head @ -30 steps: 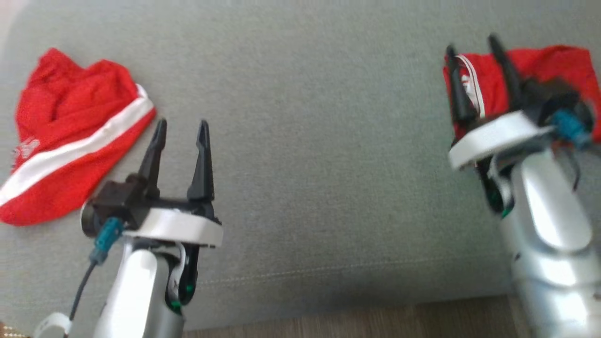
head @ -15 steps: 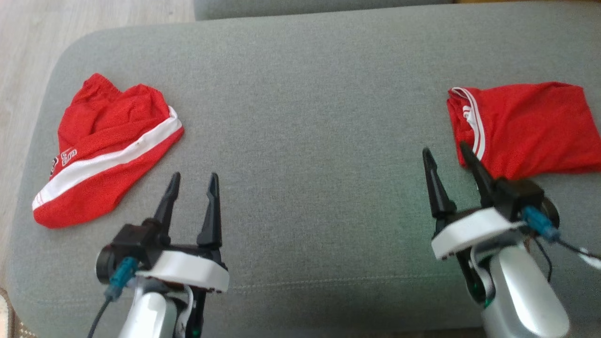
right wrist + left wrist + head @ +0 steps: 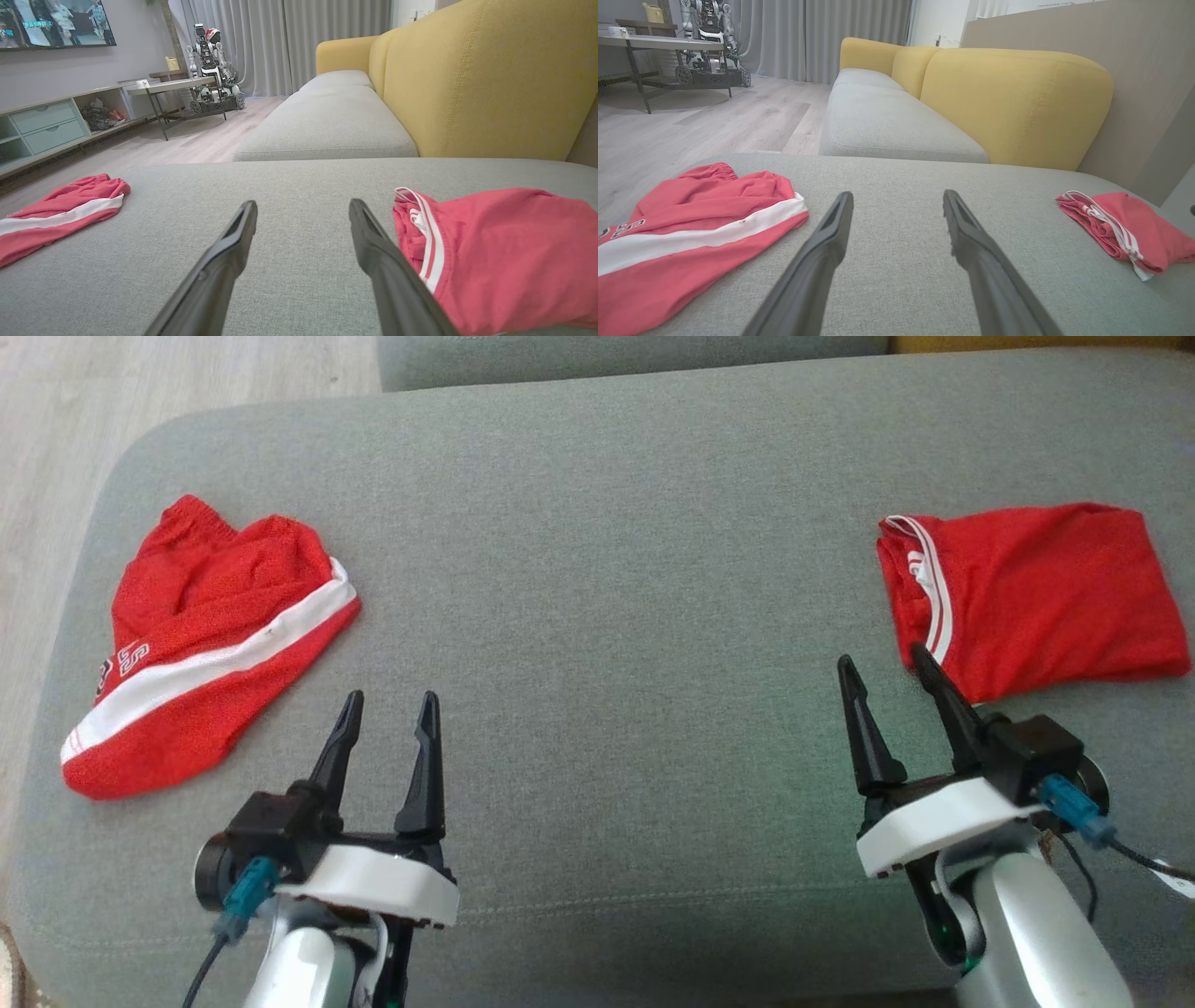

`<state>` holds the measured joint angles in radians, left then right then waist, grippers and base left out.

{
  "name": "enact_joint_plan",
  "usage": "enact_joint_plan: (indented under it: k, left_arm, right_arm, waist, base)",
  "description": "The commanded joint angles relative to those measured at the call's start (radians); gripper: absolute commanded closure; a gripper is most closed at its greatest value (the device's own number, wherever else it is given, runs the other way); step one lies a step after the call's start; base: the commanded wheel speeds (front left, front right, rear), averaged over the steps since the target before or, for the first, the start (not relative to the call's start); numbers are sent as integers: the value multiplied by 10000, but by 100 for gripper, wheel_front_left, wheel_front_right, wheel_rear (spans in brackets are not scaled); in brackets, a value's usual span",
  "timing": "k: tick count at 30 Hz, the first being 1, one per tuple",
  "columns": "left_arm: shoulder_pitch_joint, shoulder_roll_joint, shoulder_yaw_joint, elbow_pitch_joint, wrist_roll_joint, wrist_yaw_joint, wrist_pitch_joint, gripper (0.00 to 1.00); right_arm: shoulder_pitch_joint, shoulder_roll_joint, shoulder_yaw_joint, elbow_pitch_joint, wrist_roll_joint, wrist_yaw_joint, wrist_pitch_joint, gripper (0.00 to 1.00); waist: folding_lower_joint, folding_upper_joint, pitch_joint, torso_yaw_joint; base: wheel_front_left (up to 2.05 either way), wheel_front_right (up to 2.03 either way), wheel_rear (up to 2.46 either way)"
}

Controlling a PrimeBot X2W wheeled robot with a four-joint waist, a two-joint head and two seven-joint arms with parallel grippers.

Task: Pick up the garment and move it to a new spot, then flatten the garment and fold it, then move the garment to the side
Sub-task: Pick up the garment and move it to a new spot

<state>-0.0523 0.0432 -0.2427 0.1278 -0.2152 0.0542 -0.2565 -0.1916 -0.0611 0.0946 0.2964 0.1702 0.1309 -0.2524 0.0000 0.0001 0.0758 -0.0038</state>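
While the head view has tilted up, the crumpled red mesh shorts with a white band (image 3: 205,644) lie ahead-left of the left pincer (image 3: 389,702), jaws apart, empty. The right pincer (image 3: 882,658), also spread and empty, has drawn back off the folded red jersey garment (image 3: 1036,597) just ahead-right, likely finished; whether a finger grazes it is unclear.

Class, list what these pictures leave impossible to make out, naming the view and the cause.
- Lettering on the crumpled garment: head view, too small and creased; left wrist view, cut by the left edge.
- Folded garment: right wrist view, cut by the right edge; lower layers hidden under the top one.
- Television: right wrist view, cropped at top, too small.
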Motion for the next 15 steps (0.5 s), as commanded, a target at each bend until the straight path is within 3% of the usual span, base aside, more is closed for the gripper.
enact_joint_plan:
  k: [1,15]
  left_arm:
    - [-284,70,323,-391,-27,66,-53,0]
    - [-340,70,261,-357,36,50,-53,0]
  right_arm:
    - [-174,107,201,-390,67,-2,-92,0]
    - [-170,108,220,-479,122,-2,-93,0]
  waist:
    - [0,-1,1,-4]
    - [0,-1,97,10]
  base:
    - [0,0,0]
    - [0,0,0]
